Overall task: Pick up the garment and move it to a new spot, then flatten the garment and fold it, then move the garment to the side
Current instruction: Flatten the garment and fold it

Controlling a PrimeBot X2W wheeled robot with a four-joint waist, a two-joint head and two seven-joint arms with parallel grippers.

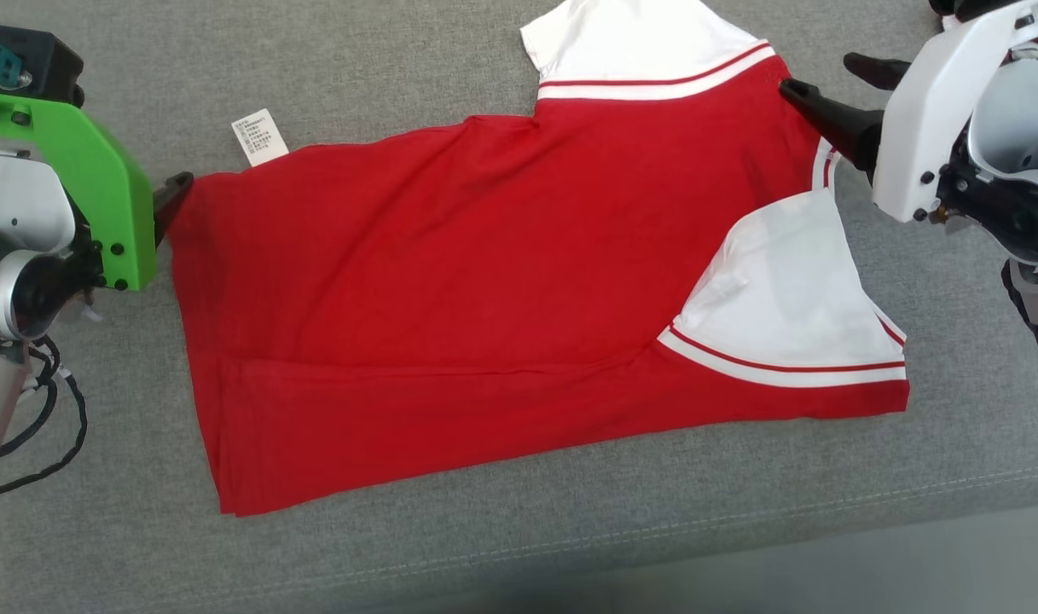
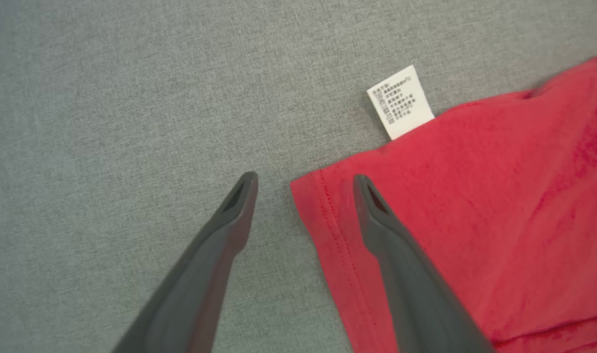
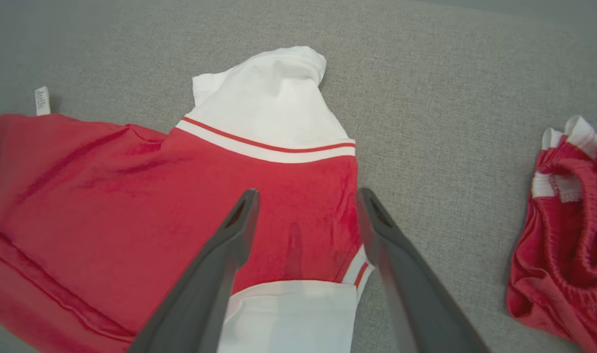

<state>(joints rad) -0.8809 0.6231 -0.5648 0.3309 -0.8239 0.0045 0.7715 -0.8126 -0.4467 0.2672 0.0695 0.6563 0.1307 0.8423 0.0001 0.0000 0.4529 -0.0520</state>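
**A:** While the left gripper (image 2: 305, 180) hangs at the left side of the grey padded surface (image 1: 570, 546), its fingers (image 2: 220, 255) spread wide, one tip over bare grey and the other over the hem corner of the red T-shirt (image 1: 484, 298), which step would an observer name?

**B:** Folding, most likely. The shirt lies mid-surface, hem to the left and shoulders to the right, with a care label (image 1: 259, 136) poking out at its far left corner. Its long side by the front edge seems turned over along a crease. The near white sleeve (image 1: 783, 290) is laid in on the red body, and the far white sleeve (image 1: 638, 38) sticks out toward the back edge.

**A:** And the right gripper (image 3: 308, 193)?

**B:** Spread as well, pinching nothing. It straddles the shirt's shoulder edge.

**A:** So what does the next move call for?

**B:** Probably both grippers dropping together and closing on the hem corner and the shoulder. They would need to catch every layer, then carry the far side over evenly.

**A:** What stays unclear?

**B:** Whether any tip touches the fabric cannot be told. In the head view a green bracket (image 1: 101, 188) hides most of the left fingers, and the far sleeve is cut off at the top. The label's print is too small to read. A second red garment (image 3: 568, 235) is cropped at the right.
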